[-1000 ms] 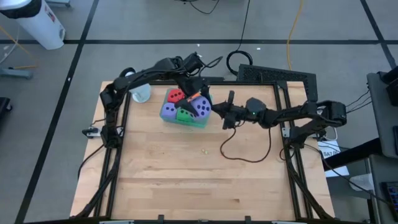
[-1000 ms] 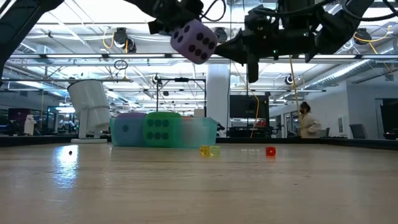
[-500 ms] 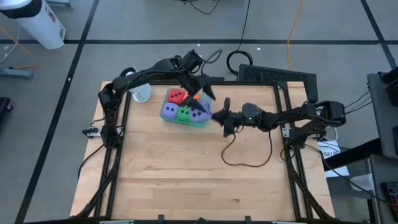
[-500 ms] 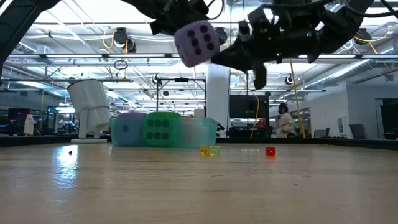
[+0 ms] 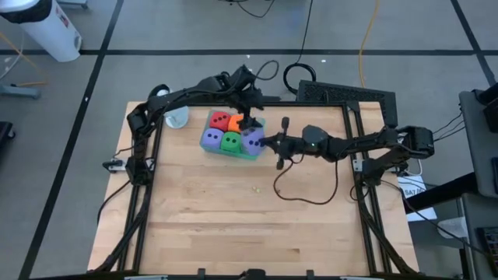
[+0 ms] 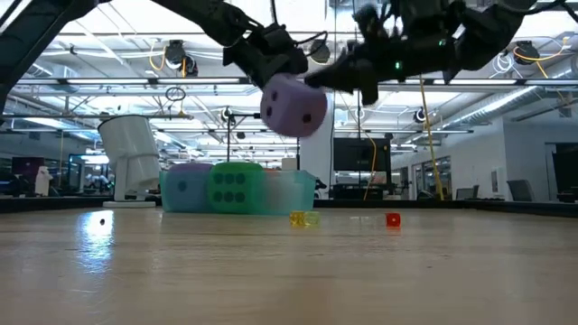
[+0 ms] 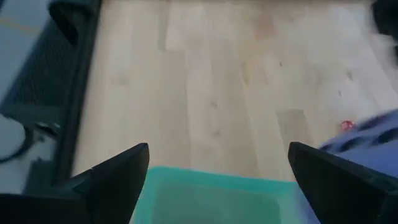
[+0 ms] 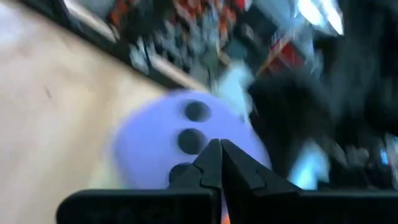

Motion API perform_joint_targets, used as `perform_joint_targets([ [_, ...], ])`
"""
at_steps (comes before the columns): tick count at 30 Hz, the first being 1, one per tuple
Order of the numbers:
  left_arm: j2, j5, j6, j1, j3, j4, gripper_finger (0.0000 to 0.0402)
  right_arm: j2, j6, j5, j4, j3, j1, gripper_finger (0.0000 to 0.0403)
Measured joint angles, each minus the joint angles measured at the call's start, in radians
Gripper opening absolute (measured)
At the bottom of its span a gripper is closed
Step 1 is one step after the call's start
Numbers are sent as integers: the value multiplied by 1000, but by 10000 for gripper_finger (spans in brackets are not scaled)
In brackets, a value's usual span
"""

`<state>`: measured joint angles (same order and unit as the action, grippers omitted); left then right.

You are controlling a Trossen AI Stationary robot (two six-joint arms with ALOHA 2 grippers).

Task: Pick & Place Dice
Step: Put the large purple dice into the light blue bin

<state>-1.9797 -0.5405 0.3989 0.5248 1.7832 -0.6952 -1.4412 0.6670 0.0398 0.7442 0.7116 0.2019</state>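
The translucent teal tray [image 5: 234, 155] holds a red die [image 5: 219, 120], an orange die [image 5: 235, 121], a purple die [image 5: 211, 138] and a green die [image 5: 230, 141]. A lavender die [image 6: 293, 106] is in mid-air above the tray wall [image 6: 289, 191], just below my left gripper [image 7: 217, 180], which is open over the tray. My right gripper [image 8: 219, 149] is shut. It comes level from the table's right, with its tips beside the lavender die [image 8: 180, 134]. My right gripper has its shut tips right by the lavender die's pipped face [image 8: 193, 124]. Blur keeps me from telling whether they touch it. My left gripper touches nothing.
A white cup [image 5: 177, 117] stands left of the tray. Tiny yellow [image 6: 304, 218] and red [image 6: 393, 219] cubes lie on the wood nearer the middle. A black cable [image 5: 307, 190] loops on the table below the right arm. The near half of the table has free room.
My left gripper has stayed open, and the lavender die has moved lower and turned. My right gripper has turned but stayed close to the tray and the die.
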Motion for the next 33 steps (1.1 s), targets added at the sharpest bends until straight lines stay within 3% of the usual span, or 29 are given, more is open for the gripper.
perform_joint_targets([
  [8,4,71,-42,-13,-103,53,397,-68,-132,-16,-75,0,77,0],
  [17,48,232,-12,-8,-112,65,397,-128,-161,-43,-69,-3,111,0],
  [22,144,340,22,1,-112,69,397,-124,-161,-42,-69,-3,104,0],
  [27,337,437,32,-27,-110,6,397,-117,-161,-37,-74,-4,105,0],
  [30,440,495,-20,-69,-110,-102,392,-101,-159,-40,-83,-4,104,0],
  [33,517,601,-129,-117,-127,-172,361,-102,-161,-41,-94,-4,104,0],
])
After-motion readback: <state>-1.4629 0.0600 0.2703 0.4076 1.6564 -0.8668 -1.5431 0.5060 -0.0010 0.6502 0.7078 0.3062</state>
